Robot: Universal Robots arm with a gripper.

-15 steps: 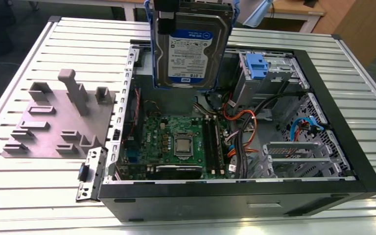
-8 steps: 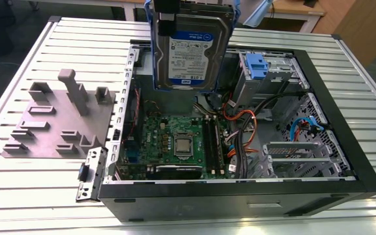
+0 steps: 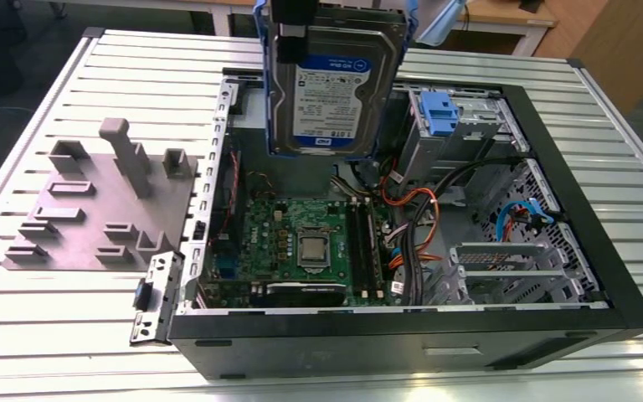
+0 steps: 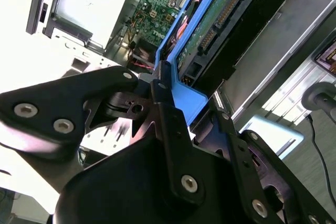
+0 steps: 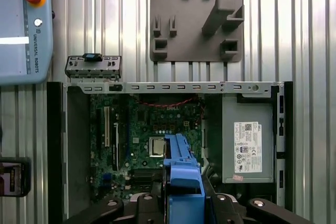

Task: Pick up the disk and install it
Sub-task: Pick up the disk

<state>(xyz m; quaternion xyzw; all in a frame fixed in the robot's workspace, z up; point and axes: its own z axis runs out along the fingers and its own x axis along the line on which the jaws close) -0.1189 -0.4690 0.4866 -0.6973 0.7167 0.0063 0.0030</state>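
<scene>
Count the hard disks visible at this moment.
1: the disk, in its blue carrier, is held upright by the pincer above the open computer case. Others may be hidden in the drive cage.

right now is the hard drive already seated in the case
No, the gripper holds the hard drive upright above the open computer case.

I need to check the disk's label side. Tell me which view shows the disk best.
The exterior view: the disk hangs above the open computer case, label facing the camera. The second wrist view shows its connector edge and blue carrier between the fingers; the first wrist view shows the carrier end-on.
</scene>
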